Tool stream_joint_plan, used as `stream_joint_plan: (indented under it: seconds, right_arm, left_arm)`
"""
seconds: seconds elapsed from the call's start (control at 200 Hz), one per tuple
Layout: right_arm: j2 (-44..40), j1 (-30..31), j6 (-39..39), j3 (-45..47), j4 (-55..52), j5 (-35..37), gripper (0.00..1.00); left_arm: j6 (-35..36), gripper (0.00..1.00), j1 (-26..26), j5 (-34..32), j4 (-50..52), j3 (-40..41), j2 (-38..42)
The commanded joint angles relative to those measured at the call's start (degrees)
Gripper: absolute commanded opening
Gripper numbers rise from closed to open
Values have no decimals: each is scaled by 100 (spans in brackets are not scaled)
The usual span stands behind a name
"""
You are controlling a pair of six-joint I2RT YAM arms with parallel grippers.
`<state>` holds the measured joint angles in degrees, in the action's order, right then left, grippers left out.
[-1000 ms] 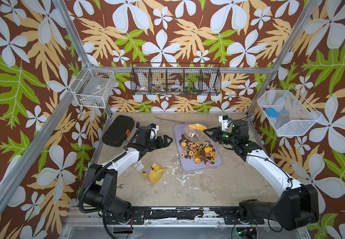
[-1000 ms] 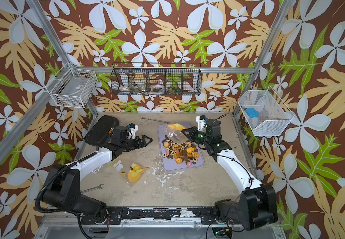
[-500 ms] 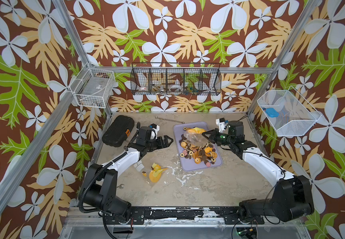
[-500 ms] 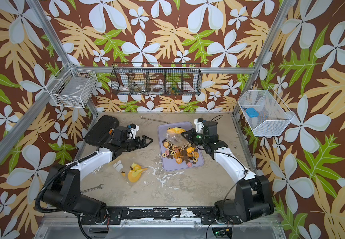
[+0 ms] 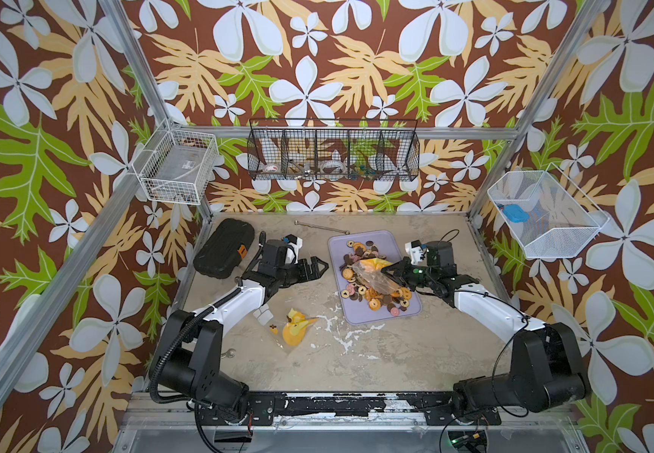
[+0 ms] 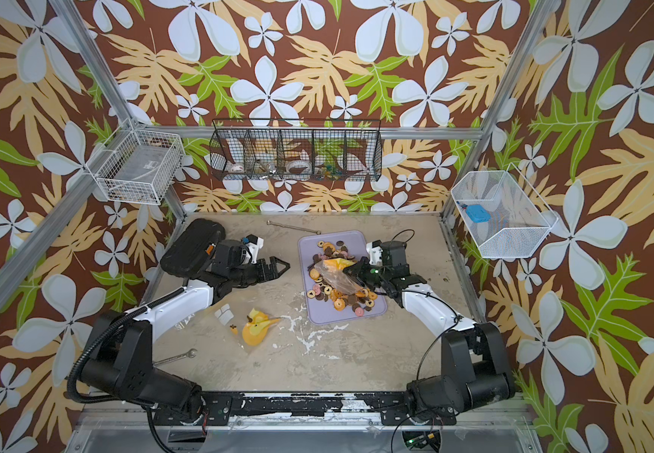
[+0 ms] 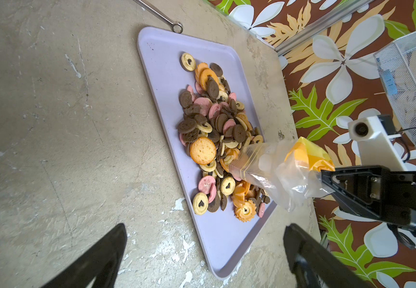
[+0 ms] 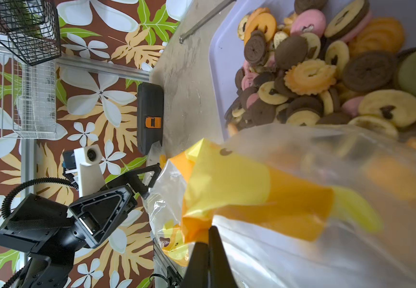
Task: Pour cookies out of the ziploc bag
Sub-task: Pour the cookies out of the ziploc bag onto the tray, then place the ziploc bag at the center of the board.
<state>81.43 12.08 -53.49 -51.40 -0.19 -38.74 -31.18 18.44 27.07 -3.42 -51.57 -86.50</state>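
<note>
Scuffed beige counter [image 5: 357,353] inside floral-papered walls [image 5: 317,78]. On smooth lilac tray [image 7: 162,62], heaped round cookies [image 7: 212,124], brown, orange, pink. Crinkled clear ziploc bag [image 7: 272,172] pinched by right tool [image 5: 387,270], over heap. Left tool [image 5: 317,266] spread wide, empty.

Walls [image 5: 317,78]: brown wallpaper on 3 sides, big white flowers, tan + green leaves. Alu frame posts [image 5: 141,70] in back corners, horiz rail [image 5: 466,133] across back wall. Black wire basket [image 5: 396,157] hangs on rail, centre, split into compartments; small bits inside, too small to ID. White wire basket [image 5: 170,191] at back-left post. White mesh basket [image 5: 557,243] on right wall, blue item [image 5: 513,213] in it. Worktop [image 5: 376,361]: beige, scuffed, white chipped patches mid-area. Black base bar [image 5: 317,406] along front edge. Light even, shadows soft.
</note>
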Motion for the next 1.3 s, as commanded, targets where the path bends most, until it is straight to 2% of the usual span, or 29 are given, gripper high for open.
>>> stream_joint_plan:
  seconds: [0.0,0.1,0.19,0.33,0.49,0.641,0.771,0.926,1.066,1.296]
  right_arm:
    - [-168,5,181,-605,-285,-55,0]
    - [-358,5,114,-1244,-561,-122,0]
    - [-519,6,-136,-1405,-485,-271,0]
    - [-663,8,-207,-983,-234,-106,0]
    - [-347,1,-359,-82,520,-77,0]
    - [120,-17,-280,232,802,-18,0]
    - [282,-115,-387,204,919,-250,0]
    - [289,-400,-348,-366,599,-309,0]
    - [652,-838,-506,-1048,491,-272,0]
    - [1812,-1564,-89,-3185,-323,65,0]
  left_arm:
    - [39,100,4,80,-97,-3,-50]
    - [20,100,9,48,-106,-19,-68]
    - [25,100,3,48,-99,-23,-62]
    - [38,100,5,61,-94,-28,-56]
    - [45,100,3,-9,-40,-28,-54]
    - [55,100,3,-33,-19,-35,-19]
    - [60,100,11,-46,-18,-23,18]
    - [51,100,14,-49,-46,-7,30]
    - [-11,100,11,-35,-97,4,-8]
    - [-62,100,14,-23,-163,75,62]
